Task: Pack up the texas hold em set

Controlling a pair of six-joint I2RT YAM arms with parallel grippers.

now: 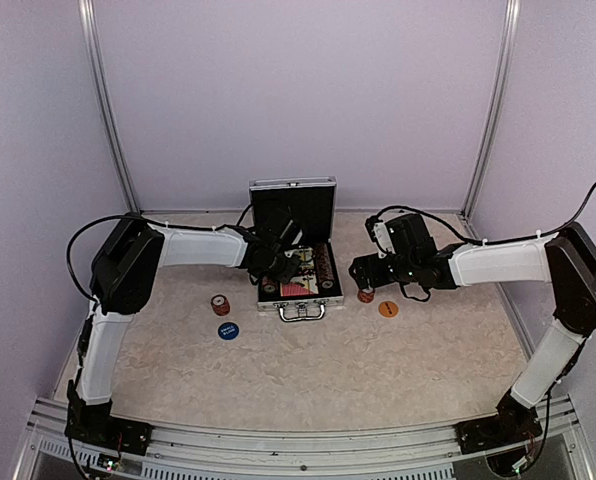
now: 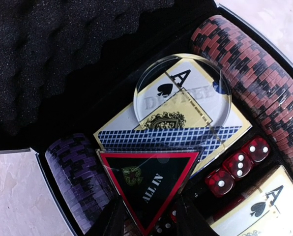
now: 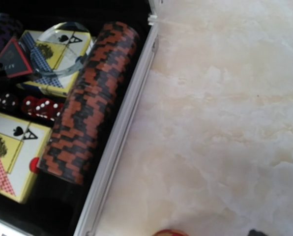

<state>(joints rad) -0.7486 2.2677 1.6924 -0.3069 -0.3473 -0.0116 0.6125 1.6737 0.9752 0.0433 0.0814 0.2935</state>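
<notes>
The silver case (image 1: 293, 252) stands open at the table's middle, lid upright. Inside lie a row of orange-red chips (image 2: 254, 69), a row of purple chips (image 2: 75, 172), a blue deck (image 2: 156, 135) with a clear round button (image 2: 181, 93) on it, a red deck (image 2: 259, 206) and red dice (image 2: 237, 164). My left gripper (image 1: 278, 262) is over the case, its fingers (image 2: 112, 221) closing on the lower tip of the red triangle (image 2: 149, 184), by the blue deck. My right gripper (image 1: 363, 272) hovers right of the case above a small chip stack (image 1: 365, 296); its fingers do not show.
A second chip stack (image 1: 220, 305) and a blue round button (image 1: 228, 330) lie left of the case. An orange round button (image 1: 388, 309) lies to its right. The case's metal rim (image 3: 119, 142) borders bare marble tabletop (image 3: 225, 123). Walls close the back and sides.
</notes>
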